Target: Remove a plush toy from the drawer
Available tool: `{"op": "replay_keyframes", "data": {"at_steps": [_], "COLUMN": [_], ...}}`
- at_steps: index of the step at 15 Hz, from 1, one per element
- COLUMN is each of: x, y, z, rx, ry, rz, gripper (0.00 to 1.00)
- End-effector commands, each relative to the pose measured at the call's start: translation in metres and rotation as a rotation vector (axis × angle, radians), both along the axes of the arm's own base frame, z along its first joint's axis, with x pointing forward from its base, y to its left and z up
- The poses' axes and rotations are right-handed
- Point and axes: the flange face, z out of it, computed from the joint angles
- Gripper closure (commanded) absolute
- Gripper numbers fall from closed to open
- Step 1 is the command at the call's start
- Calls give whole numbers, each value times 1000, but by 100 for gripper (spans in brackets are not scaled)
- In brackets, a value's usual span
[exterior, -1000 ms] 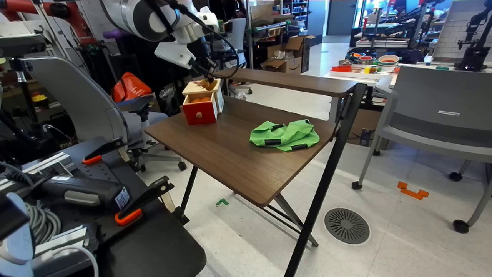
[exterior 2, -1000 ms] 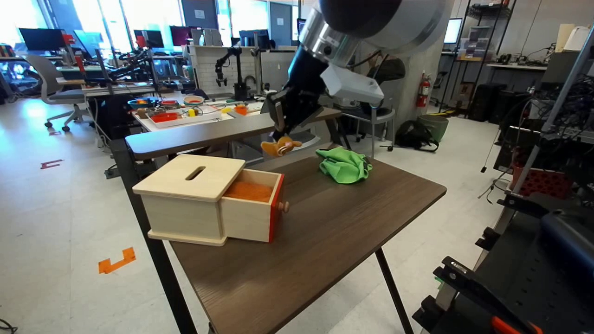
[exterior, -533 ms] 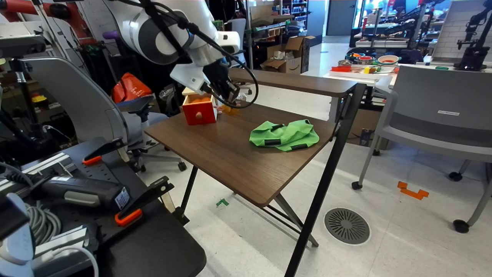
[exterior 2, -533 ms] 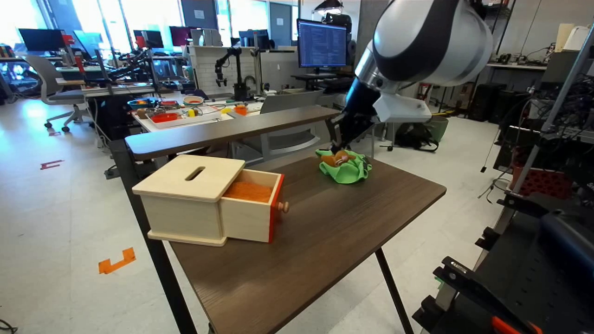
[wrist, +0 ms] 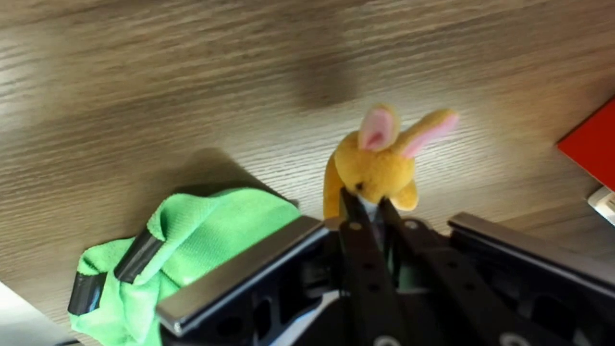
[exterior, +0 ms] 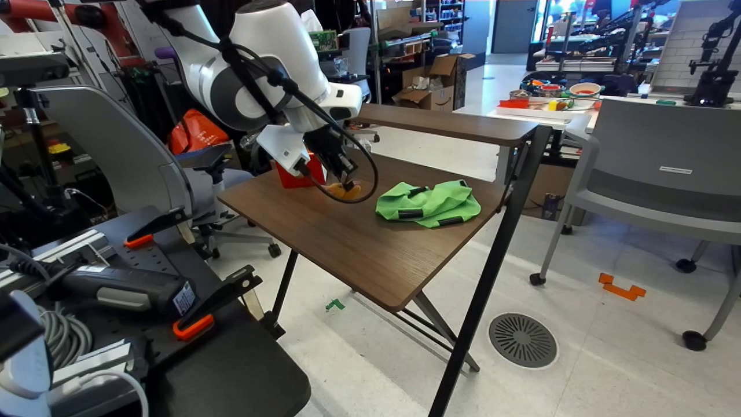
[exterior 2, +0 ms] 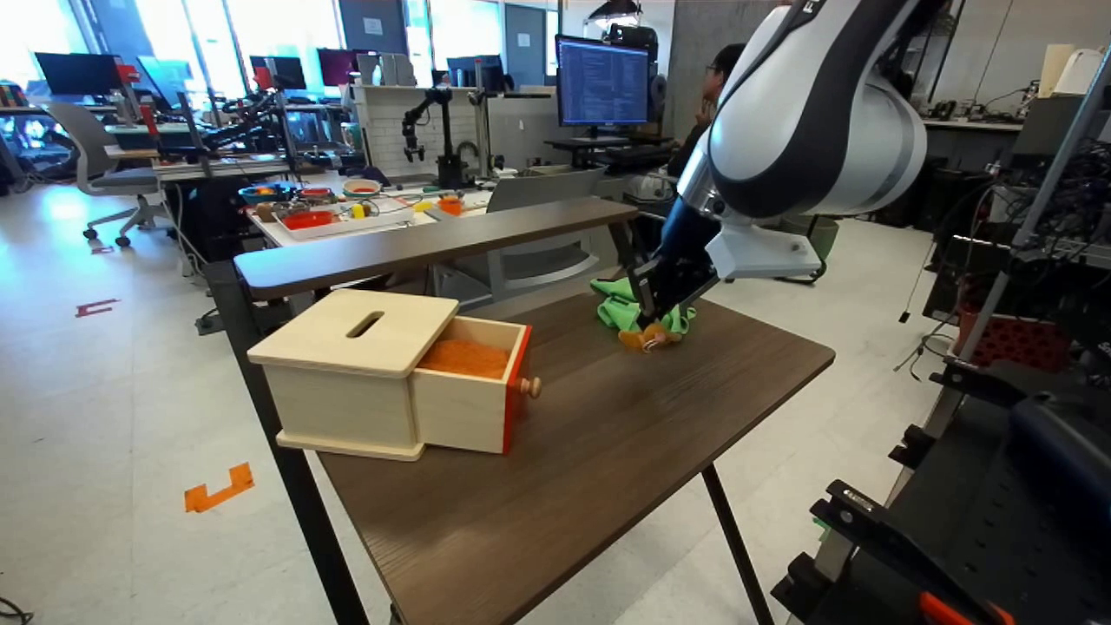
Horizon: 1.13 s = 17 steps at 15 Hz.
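"Wrist view first: have you got it?"

"Yes, my gripper [wrist: 366,199] is clamped on the toy [wrist: 375,166], just under its chin. The cloth [wrist: 216,235] lies near, so I'd keep off its folds."

"And in an exterior view?"

"The drawer [exterior 2: 464,408] sticks part-way out of the box [exterior 2: 338,404], and the toy is well outside it, low over the table [exterior 2: 555,521]. I can't tell if it touches down."

"So how would you place it?"

"Slowly, straight down. I feel nothing from here, so I'd watch for the soft body to squash a little, let go gently, then rise straight so the plush doesn't cling."

"What's changed since half a second ago?"

"There, the toy sits lower: it overlapped the cloth's middle, now only its near edge. In an exterior view the arm [exterior: 283,46] has dipped too, and covers much of the drawer, which showed plainly then. The cloth and box haven't moved."
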Motion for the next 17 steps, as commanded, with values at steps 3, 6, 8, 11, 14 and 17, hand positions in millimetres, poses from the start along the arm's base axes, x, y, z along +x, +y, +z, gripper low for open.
{"op": "replay_keyframes", "data": {"at_steps": [3,6,8,11,14,17], "x": [-2,-1,-2,-2,7,7], "y": [3,6,20,41,52,56], "z": [-9,-5,12,51,53,60], "rx": [-6,18,128,229,256,263], "ry": [5,16,51,-9,-32,-37], "rz": [-45,-67,-59,-77,-86,-83], "gripper": [66,45,30,8,0,0]}}
